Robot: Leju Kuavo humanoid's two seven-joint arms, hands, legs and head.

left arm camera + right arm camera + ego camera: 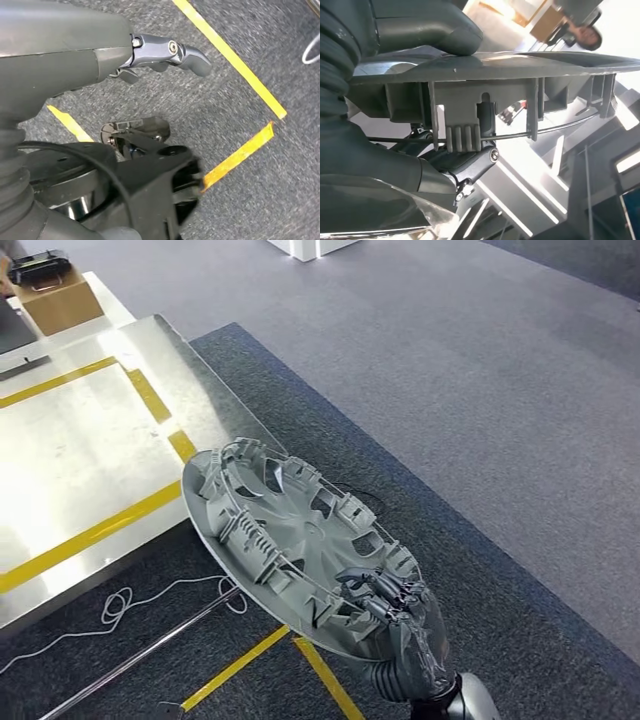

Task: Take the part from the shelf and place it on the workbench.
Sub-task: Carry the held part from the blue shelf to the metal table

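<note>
The left hand (166, 55) comes in over dark grey carpet (234, 110), its metal fingers (188, 54) close together and slightly curled, with nothing between them. Yellow tape lines (230, 52) cross the carpet and meet near a corner. A loop of white cable (311, 50) lies at the edge.

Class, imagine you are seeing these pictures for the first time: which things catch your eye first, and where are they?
The large grey plastic wheel cover stands out first, held inner side up at the picture's centre by the robot's right hand at its near rim, above dark carpet. To its left lies a shiny metal workbench crossed by yellow tape lines. The left hand hangs over grey carpet, holding nothing.
</note>
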